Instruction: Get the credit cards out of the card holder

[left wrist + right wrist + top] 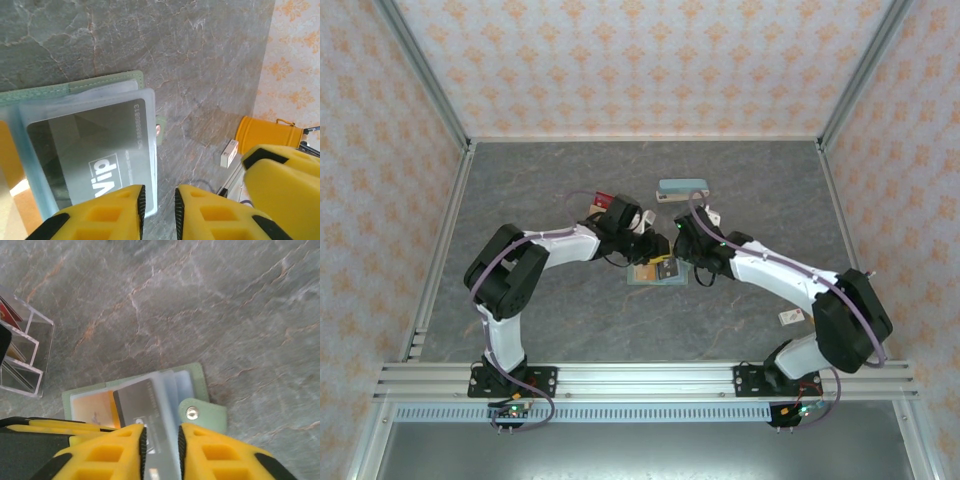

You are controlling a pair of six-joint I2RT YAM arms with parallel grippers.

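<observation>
Yellow-tipped, the right gripper (161, 434) has its jaws almost together; a clear sleeve (167, 387) of the card holder (194, 374) runs down between them, with the grey card (134, 399) inside it; I think it is still closing above the holder, to pinch the sleeve so the holder cannot slide. The left gripper (160, 195) has just a thin gap too, right at the corner of the sleeve with the grey card; I cannot tell if it grips anything; maybe it wants the card's edge, to pull it out. The holder lies open and flat on the grey table (210, 300), between both arms, with its snap tab (202, 412) sticking out. An orange card (100, 407) sits in the next pocket. A clear stand (25, 352) with a red card (7, 310) in it is near; likely pulled cards go there.
</observation>
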